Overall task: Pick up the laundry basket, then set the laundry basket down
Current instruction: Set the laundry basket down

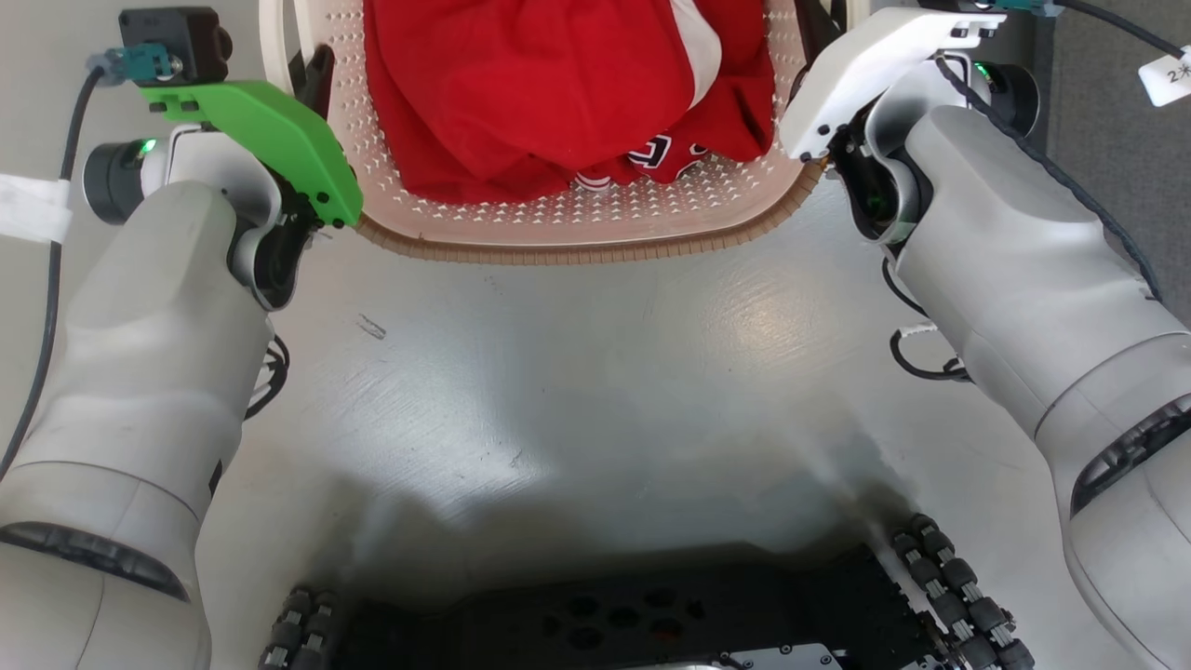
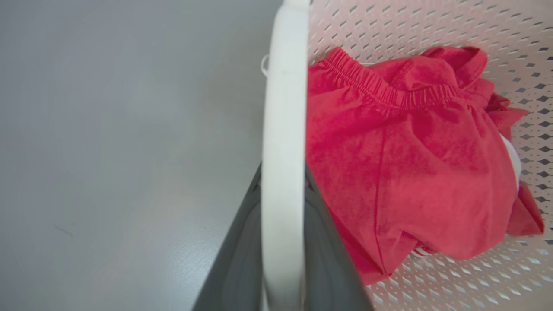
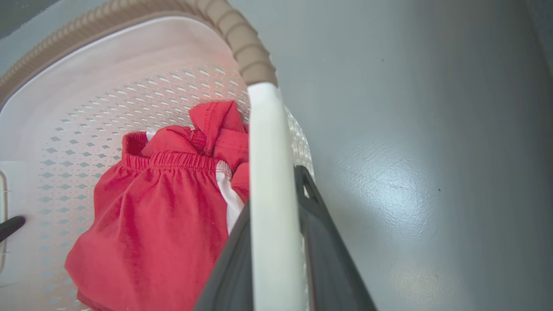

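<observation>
- Grey floor, smooth and glossy, with pale glare patches and a small dark scuff near my left forearm.
- Darker grey strip along the floor's far right edge, with a white tag over it.
- White tape at the left edge, beside a black cable.
- My black base at the bottom of the head view, with a roller wheel at its right corner.
- Laundry basket: cream perforated walls and a brown ribbed rim, straight ahead of my base between both wrists. I cannot tell whether it rests on the floor.
- Red garment bunched inside the basket, with a white stripe, dark lettering and an elastic waistband.
- Left tool: dark fingers closed on either side of the basket's white left handle, under my green wrist cover.
- Right tool: fingers clamped on the white right handle, just below where it meets the brown rim.
- In both wrist views, the handle bar crosses in front and hides the inner faces of my fingers.
</observation>
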You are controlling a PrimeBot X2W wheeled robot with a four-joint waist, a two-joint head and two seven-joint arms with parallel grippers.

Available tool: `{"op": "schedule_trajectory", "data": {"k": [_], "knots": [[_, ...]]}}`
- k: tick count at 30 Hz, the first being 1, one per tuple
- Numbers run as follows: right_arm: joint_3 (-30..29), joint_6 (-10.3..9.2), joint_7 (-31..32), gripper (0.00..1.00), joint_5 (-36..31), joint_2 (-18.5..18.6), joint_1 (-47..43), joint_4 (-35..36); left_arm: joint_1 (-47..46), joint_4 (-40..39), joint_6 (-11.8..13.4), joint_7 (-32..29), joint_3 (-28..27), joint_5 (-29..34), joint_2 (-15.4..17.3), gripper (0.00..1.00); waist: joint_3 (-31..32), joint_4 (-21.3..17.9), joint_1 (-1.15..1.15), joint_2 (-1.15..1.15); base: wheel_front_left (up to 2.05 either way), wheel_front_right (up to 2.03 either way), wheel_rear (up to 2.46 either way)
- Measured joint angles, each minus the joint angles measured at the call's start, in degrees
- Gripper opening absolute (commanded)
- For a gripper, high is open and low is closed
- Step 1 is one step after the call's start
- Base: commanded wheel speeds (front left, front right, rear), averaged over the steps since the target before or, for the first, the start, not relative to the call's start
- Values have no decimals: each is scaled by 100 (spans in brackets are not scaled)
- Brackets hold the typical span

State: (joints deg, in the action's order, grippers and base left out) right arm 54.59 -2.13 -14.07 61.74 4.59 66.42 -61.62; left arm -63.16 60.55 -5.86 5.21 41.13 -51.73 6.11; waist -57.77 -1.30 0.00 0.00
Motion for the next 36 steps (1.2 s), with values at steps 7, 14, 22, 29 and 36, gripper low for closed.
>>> {"op": "schedule_trajectory", "data": {"k": [7,14,22,29,36], "knots": [[-112,-24,-1,0,-90,31,7,42,-40,0,-47,48,-2,0,-8,0,-72,8,0,0,0,0,0],[-215,-34,-13,55,-179,35,29,77,-114,10,-67,97,0,0,-7,0,-116,9,0,0,0,0,0],[-267,-23,-51,100,-249,-56,43,169,-106,146,-69,-1,91,1,-100,100,-112,13,0,0,0,0,0],[-323,-25,-51,100,-339,-55,43,171,-82,196,-69,-20,129,1,-156,100,-68,12,0,0,0,0,0],[-365,-24,-51,100,-414,-56,16,172,-82,226,-70,-10,137,1,-156,100,21,-2,0,0,0,0,0]]}}
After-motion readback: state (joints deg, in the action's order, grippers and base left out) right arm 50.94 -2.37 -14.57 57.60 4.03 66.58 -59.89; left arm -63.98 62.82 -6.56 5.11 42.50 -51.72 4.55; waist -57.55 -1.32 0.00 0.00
